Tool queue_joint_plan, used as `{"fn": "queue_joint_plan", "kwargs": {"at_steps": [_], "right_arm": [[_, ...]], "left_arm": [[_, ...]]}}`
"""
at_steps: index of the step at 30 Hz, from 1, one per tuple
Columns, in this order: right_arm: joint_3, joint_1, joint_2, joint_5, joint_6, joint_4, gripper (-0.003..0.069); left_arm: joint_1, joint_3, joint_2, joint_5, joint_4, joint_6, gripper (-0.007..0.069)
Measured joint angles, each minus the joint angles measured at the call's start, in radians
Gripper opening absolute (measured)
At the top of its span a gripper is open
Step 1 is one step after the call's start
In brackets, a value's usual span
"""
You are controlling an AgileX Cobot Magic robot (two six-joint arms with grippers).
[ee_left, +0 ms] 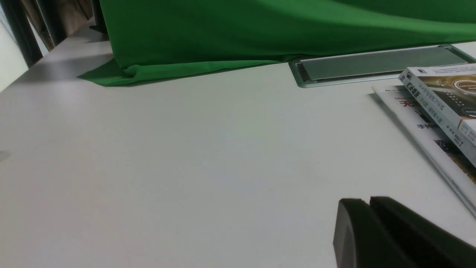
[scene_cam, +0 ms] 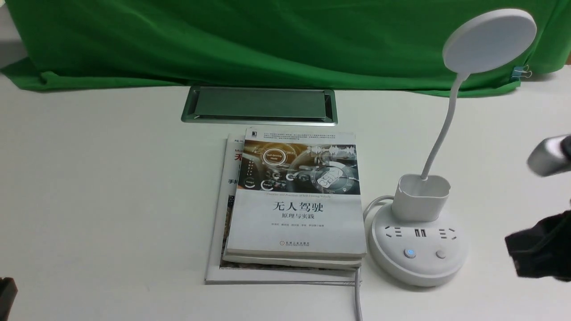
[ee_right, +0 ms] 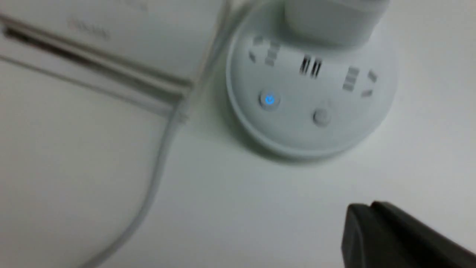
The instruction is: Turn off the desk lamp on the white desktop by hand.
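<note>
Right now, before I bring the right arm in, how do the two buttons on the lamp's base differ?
The left button glows blue; the right button is unlit and plain grey-white. The left button sits on the side of the base toward the books; the right button sits on the side toward the right gripper. Both are small, round and set near the base's front edge, below the sockets.

Top book [scene_cam: 294, 196] cover: "无人驾驶", beneath it "原理与实践". Lower book [scene_cam: 225, 187]: red "无", black "手", rest covered. Lamp [scene_cam: 419, 200] button [scene_cam: 409, 253]: blue power sign.
</note>
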Motion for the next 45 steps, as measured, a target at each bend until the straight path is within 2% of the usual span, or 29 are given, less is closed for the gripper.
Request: {"fn": "queue_joint_plan", "kwargs": {"at_steps": [8,11,15,21,27,30,45], "right_arm": [[0.068,-0.006,-0.131,-0.130,-0.002,-0.010,0.0054],[0.189,-0.056,-0.256,-0.227,-0.008,-0.012,0.0048],[0.409,-0.153,-0.488,-0.391,-0.092,-0.019,0.0037],[0.669,-0.239,-0.773,-0.560,-0.133,-0.019,0.0035],[0.749,-0.278,-0.910,-0.586,-0.134,-0.019,0.0035],[0.749,-0.283,-0.952,-0.546,-0.134,-0.021,0.0035],[0.749,-0.283,-0.964,-0.512,-0.134,-0.027,0.0035]], "left_arm": [[0.000,0.000,0.000,0.000,0.000,0.000,0.0020],[0.000,0.000,0.000,0.000,0.000,0.000,0.0020],[0.000,0.000,0.000,0.000,0.000,0.000,0.0020],[0.000,0.000,0.000,0.000,0.000,0.000,0.0020],[0.000,0.000,0.000,0.000,0.000,0.000,0.0020],[0.000,0.000,0.000,0.000,0.000,0.000,0.0020],[0.000,0.000,0.000,0.000,0.000,0.000,0.0020]]}}
